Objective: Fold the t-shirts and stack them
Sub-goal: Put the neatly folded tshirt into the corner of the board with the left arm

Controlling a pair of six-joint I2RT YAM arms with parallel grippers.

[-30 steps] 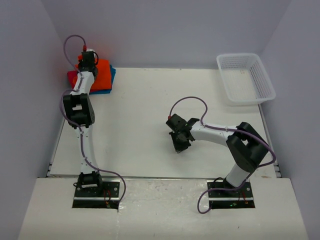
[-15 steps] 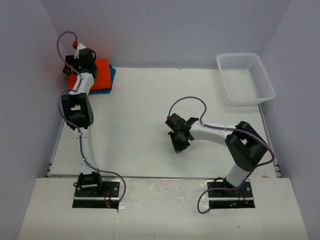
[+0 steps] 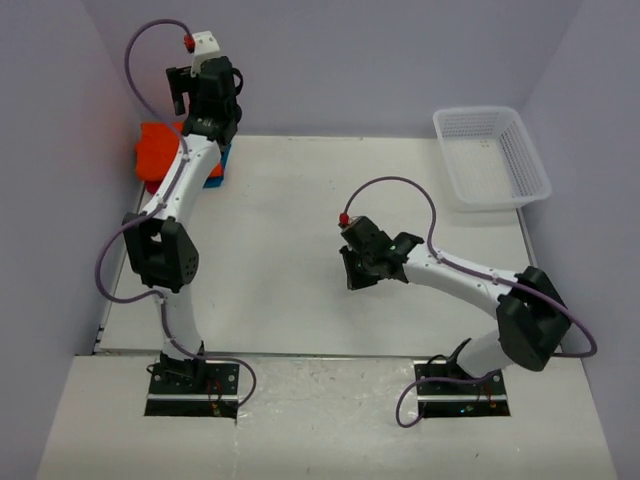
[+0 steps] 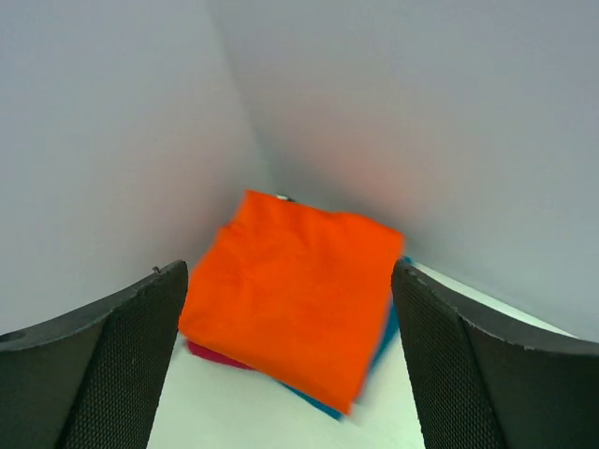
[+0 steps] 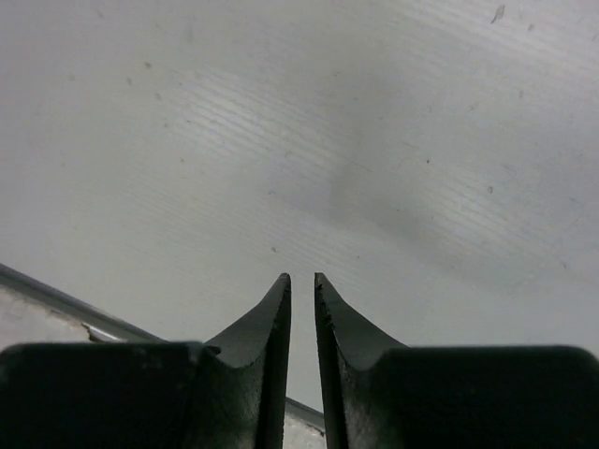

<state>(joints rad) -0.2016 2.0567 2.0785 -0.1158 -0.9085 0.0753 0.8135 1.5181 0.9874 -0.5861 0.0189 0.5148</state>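
The t-shirts lie folded in one stack in the table's far left corner. The orange one [image 4: 295, 290] is on top, with a crimson edge [image 4: 211, 356] and a teal edge [image 4: 378, 342] showing beneath it. In the top view the orange shirt [image 3: 156, 150] shows left of my left arm, and a teal corner [image 3: 214, 179] peeks out on the arm's right. My left gripper [image 3: 203, 90] [image 4: 288, 279] hangs open well above the stack and holds nothing. My right gripper [image 3: 352, 276] [image 5: 302, 278] sits low over bare table near the middle, its jaws a narrow slit apart and empty.
A white lattice basket [image 3: 476, 111] stands at the far right corner. Grey walls close in behind and left of the stack. The table's near edge rail [image 5: 56, 290] runs below the right gripper.
My left gripper has opened wide and risen off the stack, swinging up and to the right. The right jaws have parted a crack, and that arm's elbow has swung out to the right.
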